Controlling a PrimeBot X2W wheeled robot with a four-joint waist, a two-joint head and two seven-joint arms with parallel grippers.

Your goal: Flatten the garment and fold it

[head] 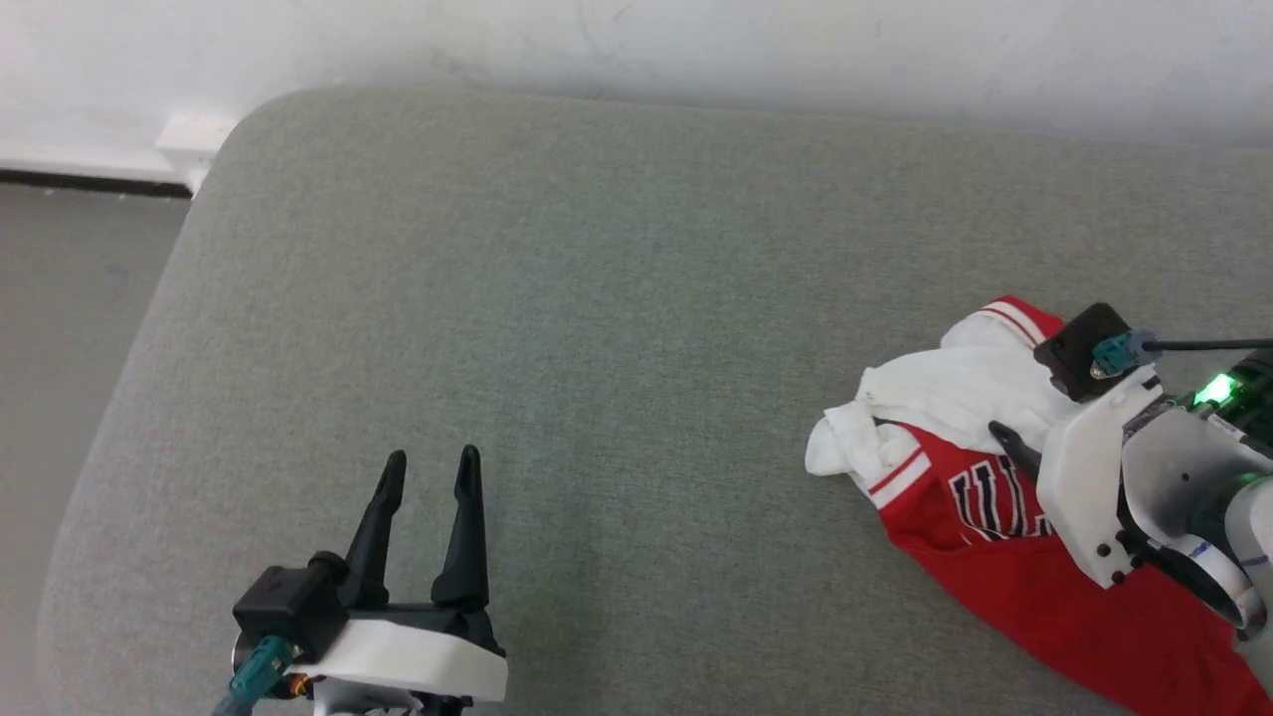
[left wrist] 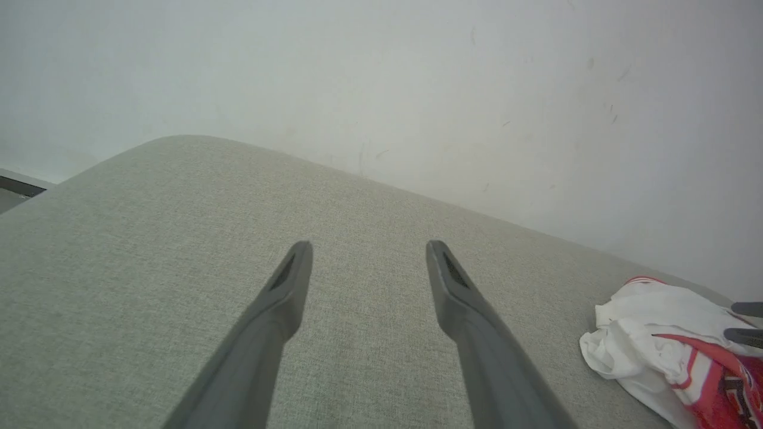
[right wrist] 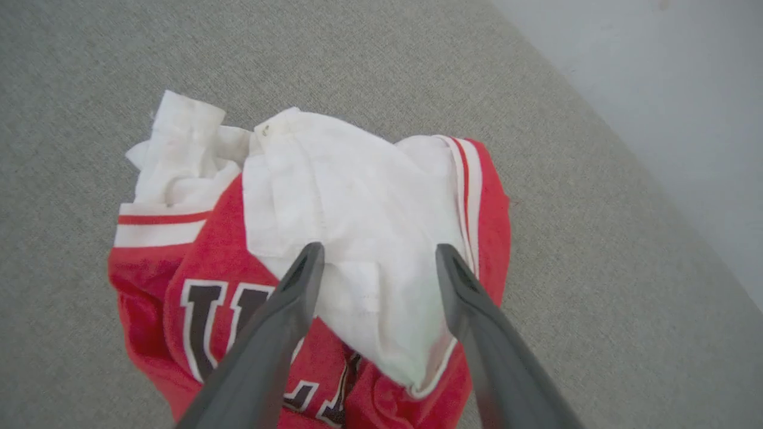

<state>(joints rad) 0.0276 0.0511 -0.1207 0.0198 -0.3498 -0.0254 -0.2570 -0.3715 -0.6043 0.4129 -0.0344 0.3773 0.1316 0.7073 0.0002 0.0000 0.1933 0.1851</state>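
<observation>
Right gripper (right wrist: 380,251): spread wide, empty, angled down over crumpled shirt (right wrist: 357,190). Left gripper (left wrist: 369,247): wide too, empty, above bare cushion (head: 597,249).

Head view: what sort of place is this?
Likely a living-room-style indoor setup: a wide grey-green upholstered cushion, like a sofa seat, against a plain white wall, grey floor at its left, with a crumpled red-and-white jersey T-shirt lying on it.

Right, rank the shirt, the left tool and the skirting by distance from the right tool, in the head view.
1. shirt, beneath the right tool, lower right.
2. left tool, lower left, over the cushion.
3. skirting, far upper left.
</observation>
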